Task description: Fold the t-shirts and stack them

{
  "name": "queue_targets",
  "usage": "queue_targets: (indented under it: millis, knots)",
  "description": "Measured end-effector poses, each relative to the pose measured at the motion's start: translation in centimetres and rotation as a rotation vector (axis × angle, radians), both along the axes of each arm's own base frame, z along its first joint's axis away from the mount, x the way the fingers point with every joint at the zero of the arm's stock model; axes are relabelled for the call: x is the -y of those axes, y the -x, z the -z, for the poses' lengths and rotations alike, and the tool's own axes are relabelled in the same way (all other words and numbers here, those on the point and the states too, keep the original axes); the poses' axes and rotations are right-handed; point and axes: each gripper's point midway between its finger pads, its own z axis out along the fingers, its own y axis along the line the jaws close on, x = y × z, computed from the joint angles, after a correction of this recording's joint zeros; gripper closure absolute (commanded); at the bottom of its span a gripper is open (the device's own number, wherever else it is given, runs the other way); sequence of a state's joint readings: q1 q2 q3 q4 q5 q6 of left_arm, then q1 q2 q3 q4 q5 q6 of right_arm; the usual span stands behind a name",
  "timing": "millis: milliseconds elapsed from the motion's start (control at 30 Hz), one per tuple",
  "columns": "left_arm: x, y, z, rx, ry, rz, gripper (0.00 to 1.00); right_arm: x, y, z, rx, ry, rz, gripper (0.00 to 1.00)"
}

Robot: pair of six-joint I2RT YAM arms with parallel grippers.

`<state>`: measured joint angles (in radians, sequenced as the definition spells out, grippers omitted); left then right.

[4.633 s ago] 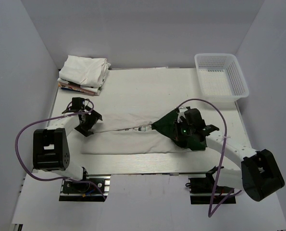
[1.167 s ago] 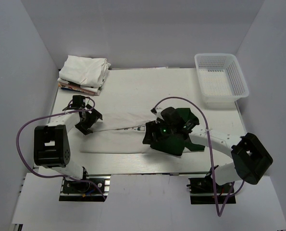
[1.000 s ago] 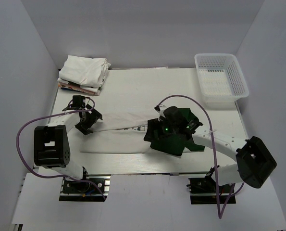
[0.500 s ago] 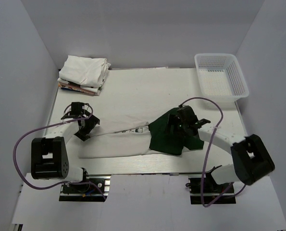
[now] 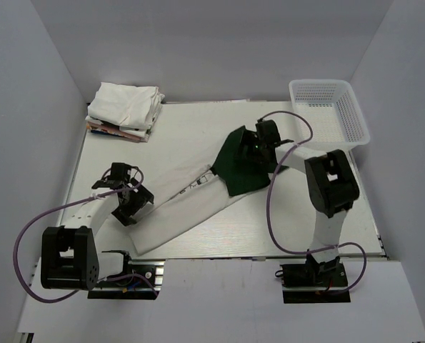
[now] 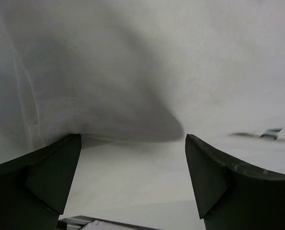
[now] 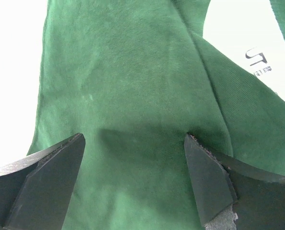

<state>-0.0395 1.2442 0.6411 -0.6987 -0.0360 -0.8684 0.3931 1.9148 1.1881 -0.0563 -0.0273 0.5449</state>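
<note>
At the far left corner of the table sits the pile of folded t-shirts. Nearer, the left gripper rests on the white hem end of the t-shirt. Its jaws are spread wide, with rumpled white cloth lying between them, nothing pinched. The t-shirt runs in a long slant from the near left up to the middle of the table, where its dark green end lies. The right gripper stands on that green cloth, jaws likewise wide apart and gripping nothing. The basket stands at the far right.

Half a second ago the t-shirt lay almost level across the near table. Now it is slanted, its green end farther back toward the basket, and the left gripper is nearer the front edge.
</note>
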Motion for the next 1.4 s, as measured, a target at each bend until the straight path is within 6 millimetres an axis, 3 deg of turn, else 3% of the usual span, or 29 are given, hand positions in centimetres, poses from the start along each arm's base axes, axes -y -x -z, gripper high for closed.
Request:
queue_targets:
  millis: [100,167,300,433,500,600,733,900,1200,1400]
  knots:
    - [1.0,0.9,-0.3,-0.023,0.015,0.092,0.0,-1.7,-4.0,-0.3,0.065,0.016,-0.069,0.1]
    - [1.7,1.1,-1.0,-0.032,0.024,0.155,0.0,-2.3,-5.7,-0.6,0.103,0.039,-0.116,0.1]
    - [3.4,-1.2,-4.9,0.048,0.028,0.287,0.0,-1.9,-5.1,-1.6,0.124,0.079,-0.175,0.1]
    - [4.8,-4.0,-8.8,0.149,-0.011,0.403,0.0,-1.0,-2.5,-4.6,0.127,0.074,-0.186,0.1]
    - [5.0,-3.7,-8.1,0.105,-0.038,0.442,0.0,-0.7,-1.3,-6.0,0.142,0.06,-0.183,0.1]
    - [4.8,-0.9,-4.0,-0.089,-0.075,0.496,0.0,-0.7,0.6,-6.4,0.133,0.029,-0.178,0.1]
    - [4.2,3.4,-0.1,-0.315,-0.113,0.542,0.0,-1.0,3.0,-3.7,0.05,0.03,-0.178,0.1]
    - [6.2,4.7,1.6,-0.369,-0.101,0.583,0.0,-2.0,4.0,0.4,-0.051,0.061,-0.178,0.1]
    - [13.1,7.7,2.3,-0.397,-0.009,0.69,0.0,-8.1,-6.9,-0.4,0.017,-0.008,-0.135,0.1]
    - [20.4,8.5,1.4,-0.355,0.052,0.778,0.0,-12.3,-12.6,-0.9,0.075,-0.06,-0.162,0.1]
